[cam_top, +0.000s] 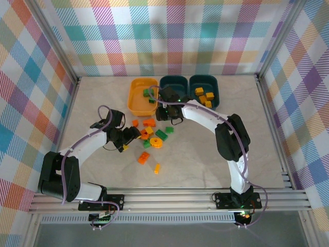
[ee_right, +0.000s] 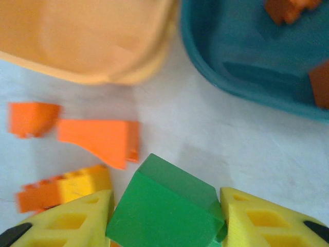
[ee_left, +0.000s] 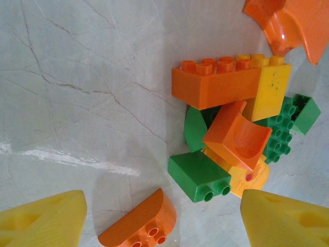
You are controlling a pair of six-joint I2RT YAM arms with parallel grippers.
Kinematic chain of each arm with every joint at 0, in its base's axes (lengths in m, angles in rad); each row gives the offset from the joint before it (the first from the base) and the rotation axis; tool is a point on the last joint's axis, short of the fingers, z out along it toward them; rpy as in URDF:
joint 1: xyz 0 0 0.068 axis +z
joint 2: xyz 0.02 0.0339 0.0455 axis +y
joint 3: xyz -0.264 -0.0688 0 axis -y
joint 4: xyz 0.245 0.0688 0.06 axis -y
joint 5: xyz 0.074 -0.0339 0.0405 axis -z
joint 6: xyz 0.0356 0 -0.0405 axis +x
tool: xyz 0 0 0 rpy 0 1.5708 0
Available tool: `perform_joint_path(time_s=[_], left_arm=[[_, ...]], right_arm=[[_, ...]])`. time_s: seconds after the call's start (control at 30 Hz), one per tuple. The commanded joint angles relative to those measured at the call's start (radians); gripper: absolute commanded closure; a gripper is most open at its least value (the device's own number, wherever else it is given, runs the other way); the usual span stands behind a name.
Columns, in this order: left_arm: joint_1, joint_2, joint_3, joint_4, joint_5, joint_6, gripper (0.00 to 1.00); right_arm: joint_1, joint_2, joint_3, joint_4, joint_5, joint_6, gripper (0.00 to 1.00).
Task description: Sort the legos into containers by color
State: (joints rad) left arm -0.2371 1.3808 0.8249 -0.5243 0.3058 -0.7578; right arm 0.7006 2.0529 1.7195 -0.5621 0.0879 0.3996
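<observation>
Loose legos (cam_top: 152,136) in green, orange and yellow lie mid-table. My left gripper (cam_top: 134,134) hangs open over their left side; in the left wrist view its yellow fingers (ee_left: 49,218) flank an orange half-round brick (ee_left: 139,225) and a green brick (ee_left: 199,176). My right gripper (cam_top: 163,112) is shut on a green brick (ee_right: 159,213), held just in front of the yellow-orange tub (cam_top: 134,103) and the middle teal tub (ee_right: 247,77). Green bricks (cam_top: 149,93) lie in the yellow-orange tub. Yellow bricks (cam_top: 204,96) lie in the right teal tub (cam_top: 216,85).
A long orange brick (ee_left: 216,85) and a yellow brick (ee_left: 270,92) top the pile in the left wrist view. Two stray bricks (cam_top: 144,157) lie nearer the front. Checked walls enclose the table; a metal rail (cam_top: 175,198) runs along the near edge.
</observation>
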Motion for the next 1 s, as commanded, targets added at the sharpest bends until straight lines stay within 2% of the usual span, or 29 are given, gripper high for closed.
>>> perform_joint_path(time_s=[0.0,0.17,0.43,0.53,0.6,0.77,0.87,0.97], left_arm=[[0.071,-0.036,0.029,-0.040,0.024,0.024,0.21],[0.124,-0.069,0.015,-0.091,0.042,0.041,0.21],[0.126,-0.121,-0.010,-0.119,0.047,0.052,0.20],[0.126,-0.120,-0.010,-0.114,0.050,0.052,0.20],[0.126,-0.117,-0.007,-0.104,0.056,0.049,0.20],[0.126,-0.095,0.011,-0.073,0.077,0.039,0.19],[0.118,-0.086,0.017,-0.049,0.078,0.033,0.19],[0.087,-0.075,0.029,-0.044,0.054,0.035,0.20]], right_arm=[[-0.001,0.071,0.129,0.020,-0.047,-0.017,0.58],[-0.003,0.240,0.374,-0.004,-0.060,-0.044,0.58],[-0.004,0.498,0.788,-0.187,-0.078,-0.062,0.55],[-0.004,0.526,0.845,-0.216,-0.082,-0.064,0.45],[-0.003,0.509,0.847,-0.220,-0.086,-0.070,0.40],[0.001,0.386,0.767,-0.188,-0.068,-0.103,0.38],[0.010,0.260,0.607,-0.132,-0.059,-0.114,0.38],[0.030,0.111,0.351,-0.050,-0.052,-0.102,0.41]])
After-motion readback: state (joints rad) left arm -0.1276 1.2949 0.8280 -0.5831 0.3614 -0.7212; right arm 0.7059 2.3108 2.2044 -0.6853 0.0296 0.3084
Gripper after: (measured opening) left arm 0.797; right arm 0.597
